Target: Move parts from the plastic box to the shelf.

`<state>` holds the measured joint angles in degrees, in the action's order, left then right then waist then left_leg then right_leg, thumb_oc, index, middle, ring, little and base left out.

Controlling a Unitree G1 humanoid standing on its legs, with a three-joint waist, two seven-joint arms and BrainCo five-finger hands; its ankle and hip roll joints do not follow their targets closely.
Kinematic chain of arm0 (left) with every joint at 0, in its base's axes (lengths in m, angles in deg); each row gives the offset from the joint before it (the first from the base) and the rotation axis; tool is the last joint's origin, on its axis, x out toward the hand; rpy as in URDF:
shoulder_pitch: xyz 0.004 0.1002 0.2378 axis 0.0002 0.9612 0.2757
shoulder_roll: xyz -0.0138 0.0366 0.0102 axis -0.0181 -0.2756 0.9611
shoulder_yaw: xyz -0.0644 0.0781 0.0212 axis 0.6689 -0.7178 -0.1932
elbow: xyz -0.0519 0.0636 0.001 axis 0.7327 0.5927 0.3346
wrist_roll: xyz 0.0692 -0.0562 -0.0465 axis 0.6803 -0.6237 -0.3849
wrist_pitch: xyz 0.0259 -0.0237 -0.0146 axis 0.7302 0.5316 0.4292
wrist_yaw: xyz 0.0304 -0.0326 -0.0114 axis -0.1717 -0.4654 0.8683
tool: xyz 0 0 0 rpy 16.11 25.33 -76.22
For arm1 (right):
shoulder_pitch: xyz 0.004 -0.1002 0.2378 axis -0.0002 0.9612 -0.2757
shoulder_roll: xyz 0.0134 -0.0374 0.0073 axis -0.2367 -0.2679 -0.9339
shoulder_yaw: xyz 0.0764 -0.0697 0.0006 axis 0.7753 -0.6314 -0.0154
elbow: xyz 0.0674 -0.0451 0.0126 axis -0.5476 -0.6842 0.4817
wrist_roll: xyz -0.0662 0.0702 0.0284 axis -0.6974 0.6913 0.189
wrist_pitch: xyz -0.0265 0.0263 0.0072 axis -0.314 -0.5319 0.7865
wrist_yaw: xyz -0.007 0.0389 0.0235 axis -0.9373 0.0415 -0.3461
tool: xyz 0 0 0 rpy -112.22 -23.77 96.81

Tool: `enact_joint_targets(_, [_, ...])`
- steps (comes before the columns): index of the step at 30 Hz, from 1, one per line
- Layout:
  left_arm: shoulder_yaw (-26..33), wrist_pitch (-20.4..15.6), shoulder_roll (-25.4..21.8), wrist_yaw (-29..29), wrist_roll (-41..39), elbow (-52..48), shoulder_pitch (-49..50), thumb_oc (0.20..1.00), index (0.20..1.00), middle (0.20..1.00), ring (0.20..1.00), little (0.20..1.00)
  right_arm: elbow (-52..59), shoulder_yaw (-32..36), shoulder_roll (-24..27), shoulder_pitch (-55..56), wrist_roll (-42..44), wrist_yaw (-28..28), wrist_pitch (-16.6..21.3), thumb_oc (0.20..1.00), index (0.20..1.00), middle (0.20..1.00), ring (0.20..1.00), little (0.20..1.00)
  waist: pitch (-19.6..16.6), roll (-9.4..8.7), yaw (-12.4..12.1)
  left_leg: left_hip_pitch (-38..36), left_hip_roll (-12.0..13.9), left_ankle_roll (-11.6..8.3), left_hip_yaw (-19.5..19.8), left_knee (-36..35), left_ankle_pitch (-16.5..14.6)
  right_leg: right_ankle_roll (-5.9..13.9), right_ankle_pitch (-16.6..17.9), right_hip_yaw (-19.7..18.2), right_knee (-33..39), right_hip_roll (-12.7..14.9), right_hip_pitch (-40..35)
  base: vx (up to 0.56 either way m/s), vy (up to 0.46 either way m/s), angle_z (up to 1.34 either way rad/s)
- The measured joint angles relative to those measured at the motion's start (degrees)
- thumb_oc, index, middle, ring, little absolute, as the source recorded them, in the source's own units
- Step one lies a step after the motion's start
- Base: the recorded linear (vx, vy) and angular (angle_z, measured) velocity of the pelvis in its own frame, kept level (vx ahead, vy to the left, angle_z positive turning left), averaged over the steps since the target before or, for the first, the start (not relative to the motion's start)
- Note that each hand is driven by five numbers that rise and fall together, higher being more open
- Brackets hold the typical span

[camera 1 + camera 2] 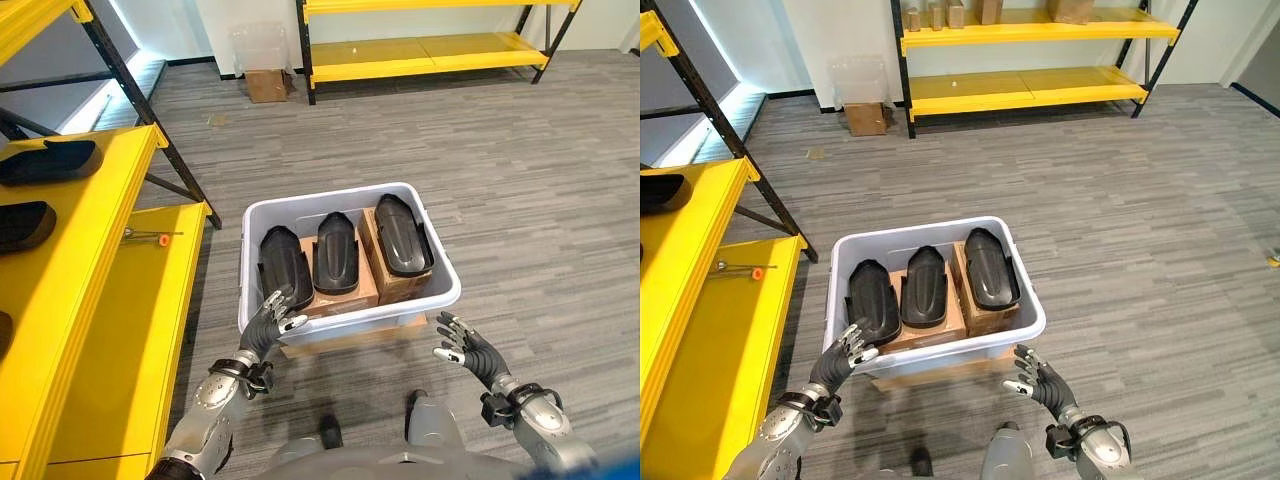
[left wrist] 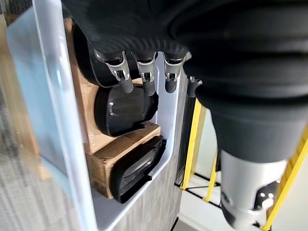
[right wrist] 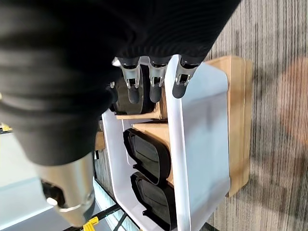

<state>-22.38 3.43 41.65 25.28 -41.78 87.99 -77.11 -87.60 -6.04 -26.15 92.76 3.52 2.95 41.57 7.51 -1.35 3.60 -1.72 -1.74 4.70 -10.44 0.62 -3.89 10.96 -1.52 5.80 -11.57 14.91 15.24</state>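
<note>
Shelves come first, as the biggest things. One yellow shelf point(image 1: 95, 300) stands just beside the plastic box point(image 1: 440, 255), on the robot's left. Three black parts point(image 1: 48, 160) already lie on its upper board, so some of the job looks done. A small orange-tipped tool point(image 1: 150, 237) lies on its lower board. A second yellow shelf point(image 1: 1030, 88) stands well apart, far behind the box.

The box sits on a wooden block point(image 1: 350, 338) on the floor. Three black parts point(image 1: 337, 252) are in it, side by side on brown cardboard. These look left to move.

Both hands hold nothing. The left hand point(image 1: 270, 322) hovers over the box's near left corner with straight fingers. The right hand point(image 1: 462, 348) hovers near its near right corner, fingers spread wide.
</note>
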Motion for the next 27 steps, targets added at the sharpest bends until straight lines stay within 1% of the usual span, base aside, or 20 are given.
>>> enact_joint_targets(1, [-0.2, 0.0, -0.8, -0.1, 0.0, 0.1, 0.3, 1.0, 1.0, 1.0, 1.0, 1.0, 0.9, -0.1, 0.0, -0.2, 0.0, -0.1, 0.1, 1.0, 1.0, 1.0, 1.0, 1.0, 0.2, -0.21, 0.6, -0.8, 0.2, -0.28, 0.6, -0.5, 0.0, 0.27, 1.7, -0.7, 4.2, 0.7, -0.3, 0.22, -0.222, 0.2])
enact_joint_targets(2, [-0.6, 0.1, -1.0, -0.3, 0.0, 0.3, 0.6, 1.0, 1.0, 1.0, 1.0, 1.0, 0.9, -0.4, 0.0, -0.3, 0.0, 0.1, 0.2, 1.0, 1.0, 1.0, 1.0, 1.0, 0.0, -0.96, 1.0, -2.9, 0.5, -2.28, 1.2, -1.5, 0.5, -0.24, 3.3, -0.5, 6.4, 0.8, -1.8, 0.13, -0.117, 0.34])
enact_joint_targets(3, [-0.8, 0.1, -1.1, -0.4, 0.0, 0.3, 1.2, 1.0, 1.0, 1.0, 1.0, 1.0, 1.0, -0.9, -0.1, 0.0, 0.0, 0.2, 0.1, 1.0, 1.0, 1.0, 1.0, 1.0, -0.2, -1.93, 1.5, -4.9, 0.9, -3.27, 1.7, -2.5, 0.3, -0.36, 4.0, -0.4, 8.6, 0.4, -5.0, 0.14, -0.169, 0.42])
enact_joint_targets(4, [-1.1, 0.1, -0.1, -0.5, 0.0, 0.2, 2.0, 1.0, 1.0, 1.0, 1.0, 1.0, 0.8, -0.9, 0.0, 0.7, 0.0, 0.4, 0.1, 1.0, 1.0, 1.0, 1.0, 1.0, -1.3, -2.36, 1.6, -7.4, 2.1, -4.74, 2.5, -3.5, -0.1, -2.16, 9.4, -0.1, 9.7, -0.7, -7.6, 0.11, -0.182, 0.41])
enact_joint_targets(5, [-1.8, 0.1, 1.0, -0.6, 0.0, 0.2, 2.5, 1.0, 1.0, 1.0, 1.0, 1.0, 0.5, -0.3, 0.6, 0.9, 0.0, 0.4, 0.1, 1.0, 1.0, 1.0, 1.0, 1.0, -2.2, -1.15, 1.5, -7.5, 4.3, -5.58, 2.8, -3.6, -0.6, -3.21, 8.2, 0.8, 9.3, -2.7, -7.8, 0.14, -0.227, 0.25])
enact_joint_targets(6, [-1.9, 0.1, 2.1, -0.9, 0.0, -0.6, 3.2, 1.0, 1.0, 1.0, 1.0, 1.0, 0.6, 0.3, 1.3, 0.8, 0.1, 0.4, 0.1, 1.0, 1.0, 1.0, 1.0, 1.0, -3.4, 0.59, 1.2, -7.1, 6.8, -6.21, 2.8, -3.4, -0.6, -3.91, 7.8, 1.5, 9.8, -5.4, -8.0, 0.06, -0.109, 0.01])
enact_joint_targets(8, [-1.9, 0.1, 2.7, -0.8, -0.1, -0.5, 2.6, 1.0, 1.0, 1.0, 1.0, 1.0, 0.6, 1.0, 1.4, -0.2, 0.2, 0.3, 0.1, 1.0, 1.0, 1.0, 1.0, 1.0, -3.5, 1.54, 0.5, -7.0, 8.6, -6.79, 2.4, -2.8, 0.5, -5.68, 8.2, 2.8, 10.5, -7.3, -8.5, 0.07, -0.145, 0.0])
enact_joint_targets(9, [-1.9, 0.1, 2.9, -0.9, -0.1, -0.5, 2.3, 1.0, 1.0, 1.0, 1.0, 1.0, 0.5, 1.3, 1.5, -0.6, 0.3, 0.3, 0.2, 1.0, 1.0, 1.0, 1.0, 1.0, -3.4, 1.44, 0.6, -6.7, 9.3, -7.09, 2.2, -2.2, 1.3, -5.99, 7.8, 3.2, 10.6, -8.0, -9.0, 0.1, -0.215, 0.27])
enact_joint_targets(10, [-2.1, 0.1, 3.1, -0.9, -0.1, -0.5, 1.4, 1.0, 1.0, 1.0, 1.0, 1.0, 0.1, 1.8, 1.5, -0.7, 0.5, 0.3, 0.3, 1.0, 1.0, 1.0, 1.0, 1.0, -3.3, 1.4, 0.9, -6.1, 10.5, -7.96, 2.2, -1.2, 1.9, -6.7, 6.9, 4.4, 10.9, -8.8, -10.0, 0.05, -0.119, 0.33])
enact_joint_targets(12, [-2.3, 0.0, 3.2, -0.9, -0.1, -0.5, 0.7, 1.0, 1.0, 1.0, 1.0, 1.0, 0.1, 2.1, 1.6, -0.8, 0.5, 0.3, 0.3, 1.0, 1.0, 1.0, 1.0, 1.0, -3.3, 1.28, 0.6, -6.1, 11.3, -8.18, 2.0, -1.2, 2.2, -7.16, 6.1, 5.1, 11.1, -9.5, -10.4, 0.03, -0.068, 0.22])
enact_joint_targets(15, [-2.4, 0.1, 3.2, -0.9, -0.2, -0.5, 0.3, 1.0, 1.0, 1.0, 1.0, 1.0, 0.1, 2.3, 1.9, -0.9, 0.5, 0.3, 0.3, 1.0, 1.0, 1.0, 1.0, 1.0, -2.9, 2.03, 0.7, -5.5, 12.4, -8.09, 1.7, -1.5, 2.3, -7.68, 5.6, 6.1, 11.1, -10.5, -10.3, 0.04, -0.075, 0.13])
enact_joint_targets(17, [-2.9, 0.1, 3.1, -0.9, -0.2, -0.5, 0.4, 1.0, 1.0, 1.0, 1.0, 1.0, 0.1, 2.2, 2.5, -0.7, 0.5, 0.3, 0.3, 1.0, 1.0, 1.0, 1.0, 1.0, -2.7, 2.31, 0.6, -5.3, 12.6, -8.15, 1.7, -1.6, 2.2, -7.68, 5.6, 6.3, 11.0, -10.6, -10.0, 0.05, -0.088, 0.07])
enact_joint_targets(20, [-3.1, 0.1, 3.2, -0.9, -0.2, -0.5, 0.3, 1.0, 1.0, 1.0, 1.0, 1.0, 0.1, 2.7, 3.0, -0.7, 0.5, 0.3, 0.3, 1.0, 1.0, 1.0, 1.0, 1.0, -2.1, 2.91, 0.6, -5.3, 12.8, -8.43, 1.6, -2.1, 0.9, -7.77, 5.5, 6.5, 10.3, -10.7, -9.5, 0.03, -0.049, 0.06])
enact_joint_targets(22, [-3.1, 0.1, 3.1, -0.9, -0.2, -0.5, 0.3, 1.0, 1.0, 1.0, 1.0, 1.0, 0.1, 2.7, 3.0, -0.7, 0.5, 0.3, 0.3, 1.0, 1.0, 1.0, 1.0, 1.0, -1.8, 3.18, 0.5, -5.2, 12.8, -7.9, 1.6, -2.6, -0.3, -7.89, 5.4, 6.5, 9.1, -10.5, -8.6, 0.02, -0.048, 0.01])
enact_joint_targets(23, [-3.0, 0.1, 2.9, -0.9, -0.2, -0.5, 0.4, 1.0, 1.0, 1.0, 1.0, 1.0, 0.1, 2.6, 3.0, -0.7, 0.5, 0.4, 0.3, 1.0, 1.0, 1.0, 1.0, 1.0, -1.7, 2.96, 0.4, -4.8, 12.8, -8.06, 1.6, -2.7, -0.4, -8.01, 5.2, 6.3, 8.1, -10.0, -7.7, 0.01, -0.05, 0.03])
enact_joint_targets(24, [-3.0, 0.1, 2.7, -0.9, -0.2, -0.5, 0.6, 1.0, 1.0, 1.0, 1.0, 1.0, 0.1, 2.7, 3.1, -0.5, 0.5, 0.4, 0.3, 1.0, 1.0, 1.0, 1.0, 1.0, -1.7, 2.7, 0.5, -3.8, 12.1, -8.11, 1.7, -2.6, -0.5, -7.87, 4.6, 6.3, 6.4, -8.9, -6.3, 0.0, -0.062, 0.04])
enact_joint_targets(27, [-3.0, 0.1, 2.7, -0.9, -0.2, -0.5, 0.6, 1.0, 1.0, 1.0, 1.0, 1.0, 0.1, 2.6, 3.1, -0.3, 0.5, 0.4, 0.3, 1.0, 1.0, 1.0, 1.0, 1.0, -1.7, 2.66, 0.6, -3.3, 11.7, -8.03, 2.0, -2.3, -0.5, -7.84, 4.0, 6.1, 4.9, -8.3, -5.3, -0.04, -0.1, 0.08])
